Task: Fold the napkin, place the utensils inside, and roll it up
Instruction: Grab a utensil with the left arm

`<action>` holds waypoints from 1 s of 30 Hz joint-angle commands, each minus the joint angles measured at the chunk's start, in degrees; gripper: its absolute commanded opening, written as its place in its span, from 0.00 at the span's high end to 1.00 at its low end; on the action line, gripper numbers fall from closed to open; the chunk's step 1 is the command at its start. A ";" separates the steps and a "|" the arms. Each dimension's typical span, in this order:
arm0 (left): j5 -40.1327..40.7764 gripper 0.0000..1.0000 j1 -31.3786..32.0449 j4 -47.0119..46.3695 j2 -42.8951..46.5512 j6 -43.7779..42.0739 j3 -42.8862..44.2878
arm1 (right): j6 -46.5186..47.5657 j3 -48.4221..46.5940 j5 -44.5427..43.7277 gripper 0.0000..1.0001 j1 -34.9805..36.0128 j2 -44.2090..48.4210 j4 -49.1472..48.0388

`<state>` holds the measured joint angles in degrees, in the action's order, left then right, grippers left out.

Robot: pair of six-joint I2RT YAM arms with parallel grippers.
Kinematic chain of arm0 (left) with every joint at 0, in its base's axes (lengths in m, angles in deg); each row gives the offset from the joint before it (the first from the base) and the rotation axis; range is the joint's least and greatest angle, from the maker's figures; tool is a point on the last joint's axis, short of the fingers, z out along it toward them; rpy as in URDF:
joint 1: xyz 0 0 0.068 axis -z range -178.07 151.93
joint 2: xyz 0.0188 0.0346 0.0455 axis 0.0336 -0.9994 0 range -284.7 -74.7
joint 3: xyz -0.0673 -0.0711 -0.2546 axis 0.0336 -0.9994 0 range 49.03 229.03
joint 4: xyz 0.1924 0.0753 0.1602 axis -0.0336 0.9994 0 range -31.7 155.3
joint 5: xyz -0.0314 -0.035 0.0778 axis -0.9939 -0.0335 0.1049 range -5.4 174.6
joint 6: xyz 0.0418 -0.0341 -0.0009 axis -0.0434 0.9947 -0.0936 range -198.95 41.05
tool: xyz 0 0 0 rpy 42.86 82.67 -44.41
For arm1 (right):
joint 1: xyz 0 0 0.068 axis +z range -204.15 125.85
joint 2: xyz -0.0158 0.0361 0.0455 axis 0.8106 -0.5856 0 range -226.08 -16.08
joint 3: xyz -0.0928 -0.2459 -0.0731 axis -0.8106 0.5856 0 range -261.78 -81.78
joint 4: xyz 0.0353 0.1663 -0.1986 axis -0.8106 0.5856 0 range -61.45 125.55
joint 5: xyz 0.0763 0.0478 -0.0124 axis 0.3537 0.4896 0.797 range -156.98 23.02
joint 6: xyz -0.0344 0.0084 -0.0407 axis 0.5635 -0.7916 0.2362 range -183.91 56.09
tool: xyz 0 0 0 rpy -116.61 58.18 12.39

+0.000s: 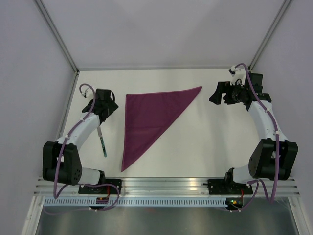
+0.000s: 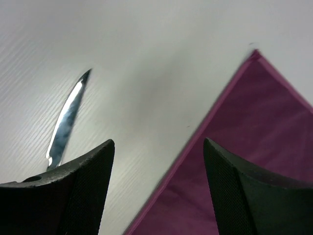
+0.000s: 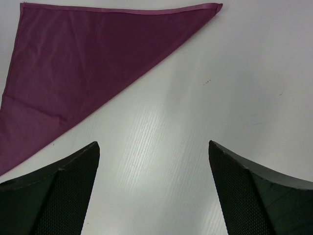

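Top external: napkin [image 1: 144, 120] folded triangular, long point toward the near edge.
Utensil [image 1: 102, 143] lengthwise beside left gripper [image 1: 104, 108]; both grippers' jaws apart, right gripper [image 1: 218, 93] empty.

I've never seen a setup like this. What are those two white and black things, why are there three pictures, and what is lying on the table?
Those are two robot arms bolted at the near edge of a white table. The wide picture comes from a camera above and behind them. The other two come from cameras on each arm's wrist, so the dark shapes at the bottom are that arm's own fingers.

The left pincer and the right pincer are both open and hold nothing.

Between them lies a shiny magenta-purple cloth napkin, already folded into a triangle. Beside the left arm lies a thin dark grey-green utensil; in the left wrist view its shiny pointed tip shows. I can make out only that one utensil.
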<state>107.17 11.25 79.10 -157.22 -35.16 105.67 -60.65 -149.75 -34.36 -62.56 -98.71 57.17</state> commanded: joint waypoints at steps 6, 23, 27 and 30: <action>8.28 0.22 -0.27 15.85 10.45 18.69 -15.24 | 2.00 -0.77 4.82 0.04 1.28 -0.77 0.73; 4.95 0.39 -3.70 13.92 7.99 21.51 -20.78 | 3.41 2.05 7.11 0.05 1.28 -1.66 -0.67; 3.98 0.41 -4.22 12.51 4.75 20.02 -19.82 | 3.41 2.13 6.93 0.05 1.28 -1.66 -0.67; 3.01 0.48 -4.23 11.29 1.32 18.62 -18.85 | 3.41 2.31 6.49 0.05 1.28 -1.48 -0.67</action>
<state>112.52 7.36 92.87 -152.77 -15.84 86.04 -58.05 -147.72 -29.05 -61.33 -100.22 57.71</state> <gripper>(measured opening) 0.544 0.947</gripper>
